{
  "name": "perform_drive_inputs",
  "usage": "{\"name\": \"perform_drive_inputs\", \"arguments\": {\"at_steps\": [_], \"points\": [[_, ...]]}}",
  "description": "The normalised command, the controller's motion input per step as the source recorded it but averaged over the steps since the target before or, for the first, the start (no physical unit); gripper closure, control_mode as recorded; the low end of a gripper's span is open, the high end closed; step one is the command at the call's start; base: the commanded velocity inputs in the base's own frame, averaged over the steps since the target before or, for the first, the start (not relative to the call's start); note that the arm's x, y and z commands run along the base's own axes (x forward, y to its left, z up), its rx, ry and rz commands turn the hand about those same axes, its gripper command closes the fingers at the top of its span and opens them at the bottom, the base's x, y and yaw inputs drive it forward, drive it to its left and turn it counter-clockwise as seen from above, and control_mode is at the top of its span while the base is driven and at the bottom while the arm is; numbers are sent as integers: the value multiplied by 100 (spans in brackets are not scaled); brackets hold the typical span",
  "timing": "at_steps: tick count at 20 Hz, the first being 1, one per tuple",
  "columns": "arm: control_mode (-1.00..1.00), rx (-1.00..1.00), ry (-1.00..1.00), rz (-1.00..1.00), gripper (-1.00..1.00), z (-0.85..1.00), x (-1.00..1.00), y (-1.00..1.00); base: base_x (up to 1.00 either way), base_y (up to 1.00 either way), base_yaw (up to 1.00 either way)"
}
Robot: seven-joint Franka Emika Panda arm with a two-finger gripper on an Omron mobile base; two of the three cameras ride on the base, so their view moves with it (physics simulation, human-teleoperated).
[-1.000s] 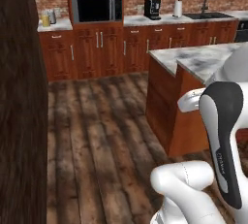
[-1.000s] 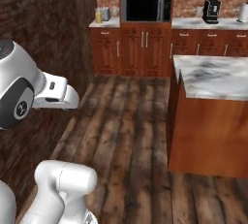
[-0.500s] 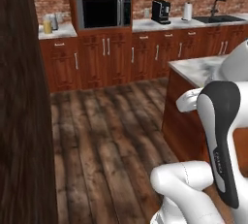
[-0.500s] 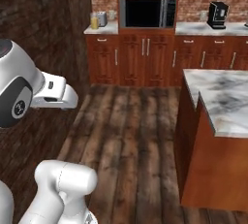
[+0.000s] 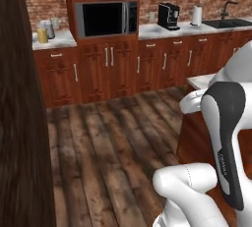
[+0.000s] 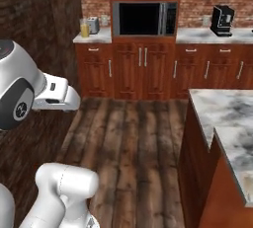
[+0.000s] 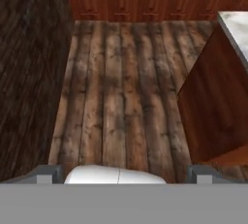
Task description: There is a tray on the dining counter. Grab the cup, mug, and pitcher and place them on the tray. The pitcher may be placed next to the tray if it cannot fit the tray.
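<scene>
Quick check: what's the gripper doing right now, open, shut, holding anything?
Gripper: open, jaws wide apart, holding nothing, over the wooden floor.

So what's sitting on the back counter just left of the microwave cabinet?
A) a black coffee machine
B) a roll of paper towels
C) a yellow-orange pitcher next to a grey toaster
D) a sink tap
C: the yellow-orange pitcher stands beside the grey toaster on the short counter left of the microwave.
</scene>
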Motion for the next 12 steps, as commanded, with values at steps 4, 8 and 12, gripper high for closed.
{"name": "perform_drive_inputs", "arguments": {"at_steps": [4, 8, 12], "points": [[100, 0, 0, 0, -100, 0, 0, 0, 58, 52, -1], [100, 0, 0, 0, -100, 0, 0, 0, 54, 69, 0], [100, 0, 0, 0, -100, 0, 0, 0, 67, 59, 0]]}}
